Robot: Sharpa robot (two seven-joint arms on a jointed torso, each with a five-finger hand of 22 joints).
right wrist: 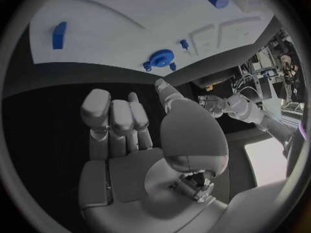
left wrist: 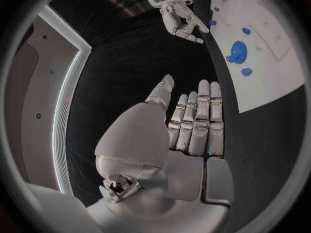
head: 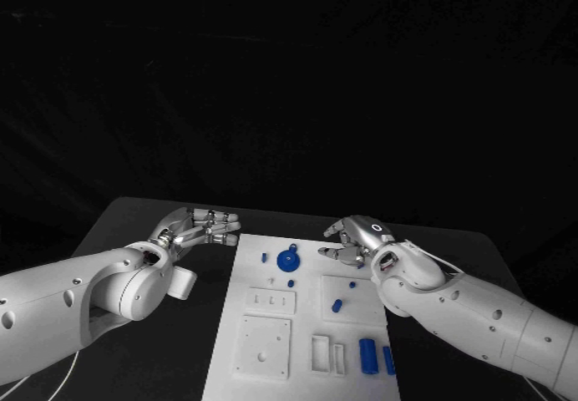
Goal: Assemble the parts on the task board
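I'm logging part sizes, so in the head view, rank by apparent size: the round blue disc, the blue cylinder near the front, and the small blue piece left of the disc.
1. Blue cylinder, though it lies nearer the camera.
2. Round blue disc, close behind.
3. Small blue piece, clearly smallest.

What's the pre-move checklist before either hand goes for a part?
1. Left hand free: ok, holds nothing, fingers nearly straight, beside the task board's far left corner.
2. Right hand free: ok, nothing in it, over the board's far right corner.
3. Round blue part reachable: ok, uncovered between the hands.
4. Blue cylinder reachable: ok, lying on the board's near right.
5. Parts seated or loose: cannot tell.
6. Board square to the table: cannot tell.
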